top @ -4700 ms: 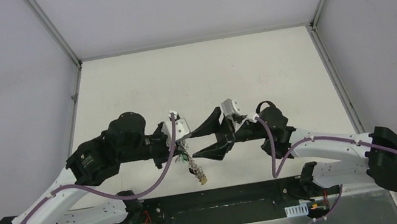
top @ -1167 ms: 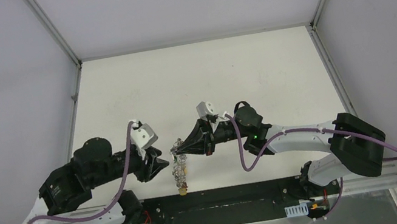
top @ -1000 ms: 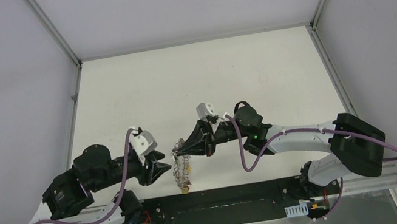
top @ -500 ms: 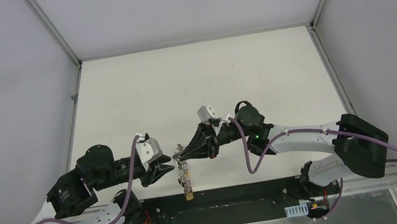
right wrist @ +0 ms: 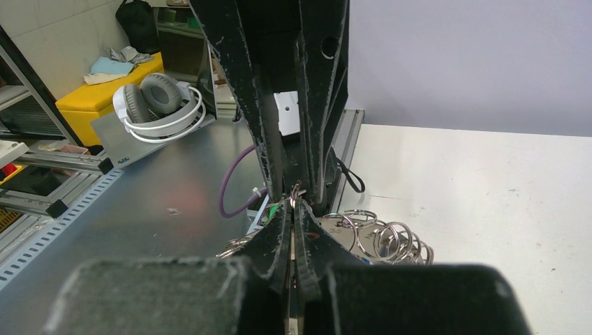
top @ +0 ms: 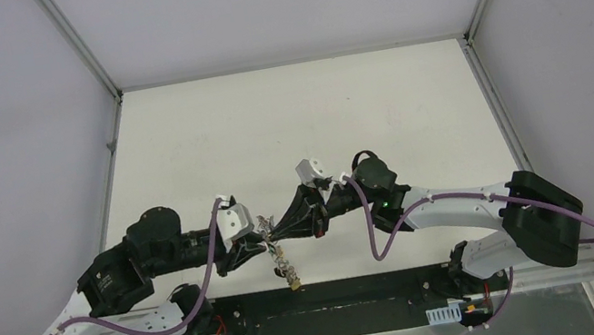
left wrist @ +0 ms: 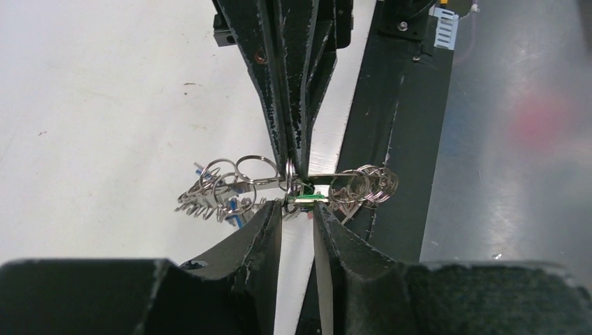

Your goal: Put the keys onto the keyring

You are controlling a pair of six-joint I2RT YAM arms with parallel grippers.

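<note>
the right gripper is pinched tight on the keyring — its two fingers meet with only a thin loop of wire between them. we see the ring held in the air, well above the near edge of the white table, with small rings fanned out to either side of the pinch. the left gripper faces it tip to tip. its fingers stand a narrow gap apart, and a green tag lies right at their tips. whether they press on it we cannot tell. a bit of a blue tag shows among the loops on the table side. from above, a strand of the bunch trails toward the rail — a yellowish piece hangs at its end.
</note>
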